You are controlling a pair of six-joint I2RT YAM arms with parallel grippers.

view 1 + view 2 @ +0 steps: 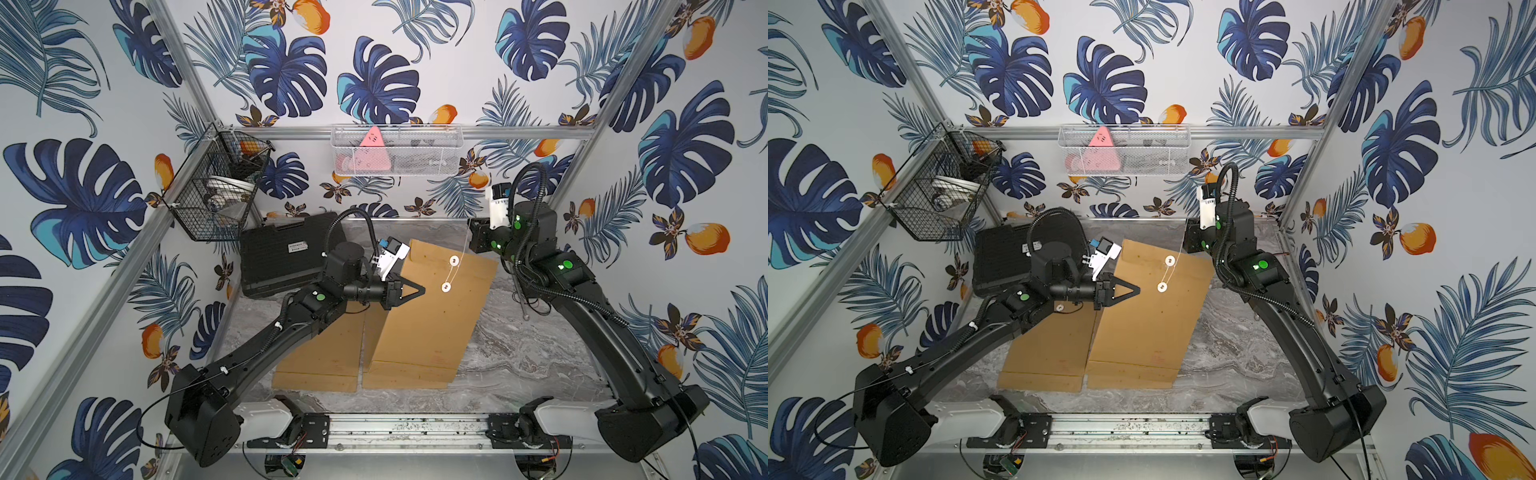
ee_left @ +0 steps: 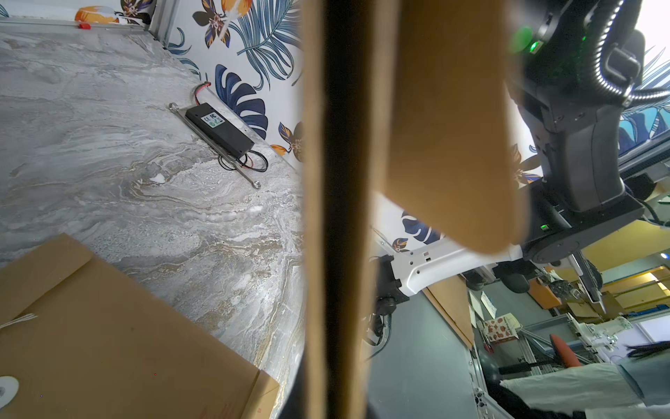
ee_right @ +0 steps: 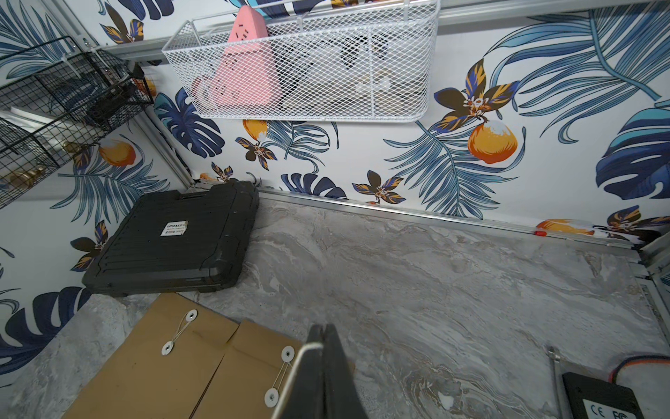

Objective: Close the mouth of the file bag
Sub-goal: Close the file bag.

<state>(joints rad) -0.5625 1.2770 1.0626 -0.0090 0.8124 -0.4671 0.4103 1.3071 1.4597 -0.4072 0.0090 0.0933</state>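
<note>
From where I stood, the brown kraft-paper file bag (image 1: 432,324) lay in the middle of the grey marble table (image 1: 519,353). Its near end rested on the surface and its far end, the mouth end, was tilted up. The left gripper (image 1: 422,289) came in flat from the side, its jaws clenched on the bag's left edge near the mouth. Two white round discs (image 1: 454,261) sat on the bag's face, and a thin white string (image 3: 289,377) ran between them and up to the right gripper (image 3: 323,328). That gripper hung above the bag's far right corner with its jaws pinched tight on the string. A second brown file bag (image 1: 324,353) lay flat just beside the first, partly under the left arm. A black plastic case (image 1: 282,257) sat in the far left corner.
</note>
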